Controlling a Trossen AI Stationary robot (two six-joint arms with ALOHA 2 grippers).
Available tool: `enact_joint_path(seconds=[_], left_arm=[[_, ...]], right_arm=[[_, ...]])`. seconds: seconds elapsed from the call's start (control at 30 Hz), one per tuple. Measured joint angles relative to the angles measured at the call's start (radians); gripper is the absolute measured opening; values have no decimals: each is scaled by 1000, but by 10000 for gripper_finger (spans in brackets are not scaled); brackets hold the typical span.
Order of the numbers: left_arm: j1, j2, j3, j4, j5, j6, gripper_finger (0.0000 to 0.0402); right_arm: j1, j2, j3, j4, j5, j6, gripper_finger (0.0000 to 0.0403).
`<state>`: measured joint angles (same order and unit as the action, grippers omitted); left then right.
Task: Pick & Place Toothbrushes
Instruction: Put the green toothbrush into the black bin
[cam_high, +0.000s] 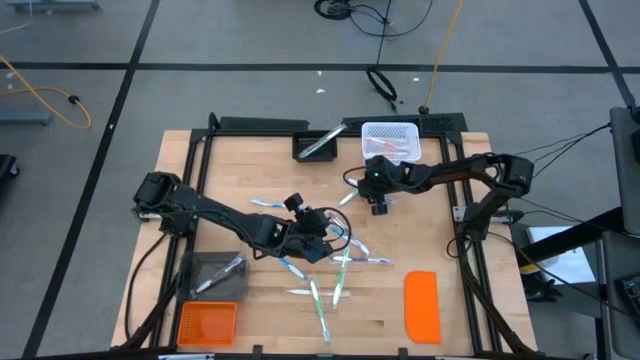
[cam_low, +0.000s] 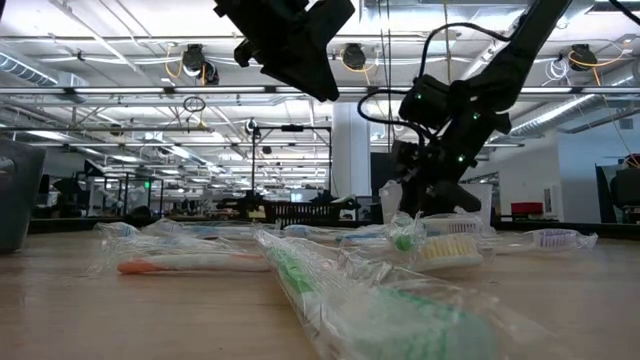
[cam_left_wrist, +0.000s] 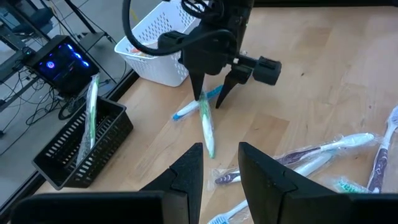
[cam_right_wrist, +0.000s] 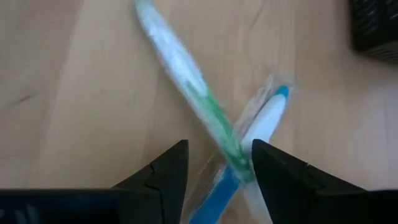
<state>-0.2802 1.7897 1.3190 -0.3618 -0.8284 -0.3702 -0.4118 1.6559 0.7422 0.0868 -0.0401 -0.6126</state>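
The white slotted plastic basket (cam_high: 389, 139) at the far edge of the light wooden tabletop (cam_high: 250, 170) is taken as landmark. Just in front of it, the right hand (cam_right_wrist: 214, 163) is held low over two crossed wrapped toothbrushes, a green-and-white toothbrush (cam_right_wrist: 186, 74) and a blue-and-white toothbrush (cam_right_wrist: 264, 121). Its fingers are parted around the crossing and nothing is gripped. In the left wrist view the same right hand (cam_left_wrist: 210, 102) is seen pointing down at the pair, with the basket (cam_left_wrist: 155, 56) just behind.

Further from the basket, toward the near middle of the tabletop, the left hand (cam_high: 322, 222) is held above a scattered group of clear-wrapped toothbrushes (cam_high: 335, 268) with green, blue and purple accents. Its fingers (cam_left_wrist: 264, 171) are partly open and empty.

Beside the basket, along the same far edge, a black mesh tray (cam_high: 315, 145) is set, with one wrapped toothbrush leaning in it. Well away from the basket, at the near left corner, a clear bin (cam_high: 212, 276) and an orange tray (cam_high: 207, 322) are placed; a flat orange lid (cam_high: 422, 305) lies at the near right.
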Motion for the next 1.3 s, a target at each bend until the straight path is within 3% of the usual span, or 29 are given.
enact_joint_path(seconds=[0.17,0.43,0.73,1.03,1.3], left_arm=[[0,0,0,-2,0,0,104],[1,0,0,0,0,-5,104],[8,0,0,2,0,-2,104],[22,0,0,22,0,0,104],[38,0,0,120,-57,11,104]], right_arm=[[2,2,0,25,17,-3,127],[1,-42,-2,13,87,-9,14],[21,-109,-2,8,89,29,9],[21,-279,-2,8,82,131,6],[21,-466,-2,6,-68,266,5]])
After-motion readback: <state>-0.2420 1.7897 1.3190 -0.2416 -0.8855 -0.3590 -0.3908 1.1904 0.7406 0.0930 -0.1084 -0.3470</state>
